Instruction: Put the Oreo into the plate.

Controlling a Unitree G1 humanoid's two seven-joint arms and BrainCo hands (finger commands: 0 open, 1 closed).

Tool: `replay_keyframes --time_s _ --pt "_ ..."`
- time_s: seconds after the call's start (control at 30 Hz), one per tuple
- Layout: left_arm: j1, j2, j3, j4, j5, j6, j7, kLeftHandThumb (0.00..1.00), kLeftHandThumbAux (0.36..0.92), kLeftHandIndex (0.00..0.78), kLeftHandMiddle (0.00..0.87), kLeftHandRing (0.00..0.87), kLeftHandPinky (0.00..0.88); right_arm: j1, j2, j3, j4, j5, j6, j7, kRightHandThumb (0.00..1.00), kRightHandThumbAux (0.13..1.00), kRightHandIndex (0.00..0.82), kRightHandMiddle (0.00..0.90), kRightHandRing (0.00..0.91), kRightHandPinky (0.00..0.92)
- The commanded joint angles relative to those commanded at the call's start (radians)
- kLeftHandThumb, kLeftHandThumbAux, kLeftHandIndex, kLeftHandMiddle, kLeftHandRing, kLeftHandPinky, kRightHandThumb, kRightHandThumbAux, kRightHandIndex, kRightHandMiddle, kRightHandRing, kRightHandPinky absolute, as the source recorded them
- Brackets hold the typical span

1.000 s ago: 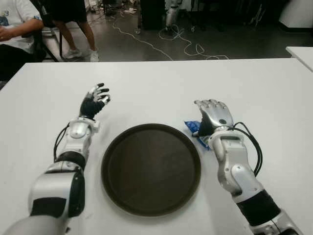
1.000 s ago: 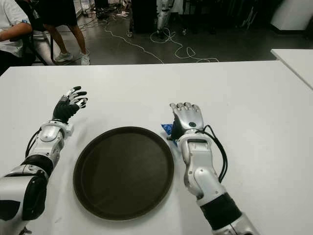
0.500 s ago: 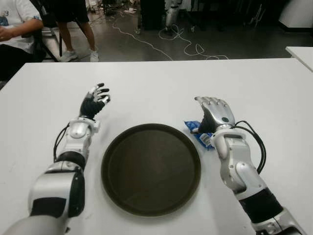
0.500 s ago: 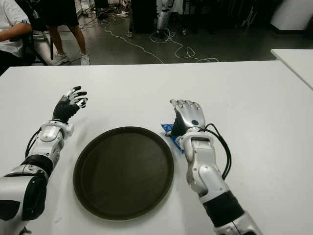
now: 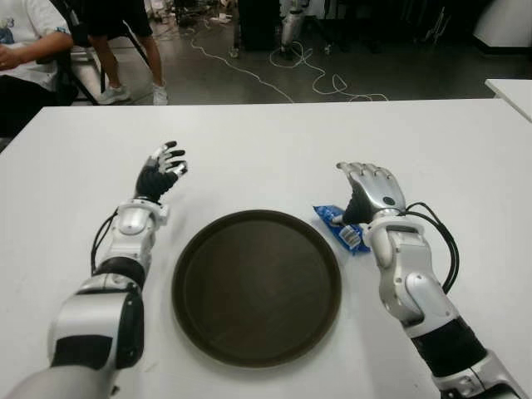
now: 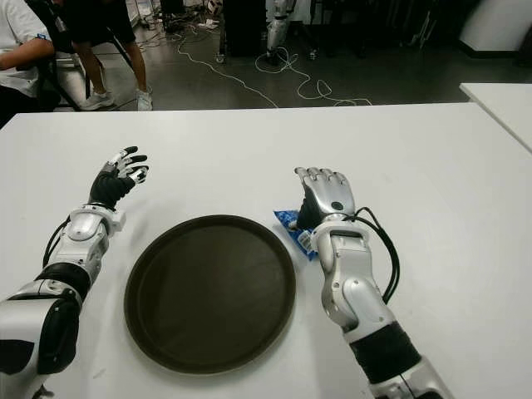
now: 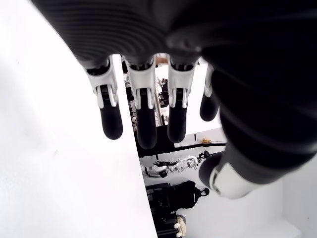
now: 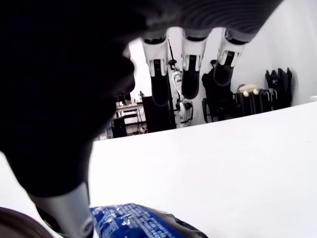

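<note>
A blue Oreo packet (image 5: 341,228) lies on the white table just right of the dark round plate (image 5: 256,284), touching or nearly touching its rim. My right hand (image 5: 371,189) hovers just beyond and to the right of the packet, fingers spread and holding nothing. In the right wrist view the packet (image 8: 136,221) shows below the open fingers (image 8: 189,74), apart from them. My left hand (image 5: 161,170) shows left of the plate, fingers relaxed and empty; the left wrist view shows the same fingers (image 7: 146,114) over bare table.
The white table (image 5: 274,150) stretches beyond both hands. A second table corner (image 5: 511,87) stands at the far right. People sit and stand at the far left (image 5: 25,50), with cables on the floor (image 5: 307,75) behind the table.
My right hand has shifted right and slightly away, uncovering more of the Oreo packet. The left hand has not moved.
</note>
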State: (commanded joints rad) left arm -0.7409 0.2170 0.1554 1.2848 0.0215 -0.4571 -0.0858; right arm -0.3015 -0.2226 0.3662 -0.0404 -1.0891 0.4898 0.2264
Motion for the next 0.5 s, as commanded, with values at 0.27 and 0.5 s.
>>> replay_keyframes --time_s 0.27,0.5 --pt "0.000 -0.001 -0.001 -0.001 0.004 -0.005 -0.002 0.154 0.704 0.141 0.222 0.219 0.237 -0.002 -0.013 0.000 -0.010 0.004 0.008 0.023 0.000 0.821 0.109 0.110 0.114 0.102" --pt "0.001 0.000 -0.002 -0.003 0.005 -0.006 -0.006 0.152 0.699 0.129 0.214 0.215 0.229 0.003 -0.025 0.004 -0.014 0.008 0.002 0.016 0.000 0.809 0.121 0.124 0.129 0.109"
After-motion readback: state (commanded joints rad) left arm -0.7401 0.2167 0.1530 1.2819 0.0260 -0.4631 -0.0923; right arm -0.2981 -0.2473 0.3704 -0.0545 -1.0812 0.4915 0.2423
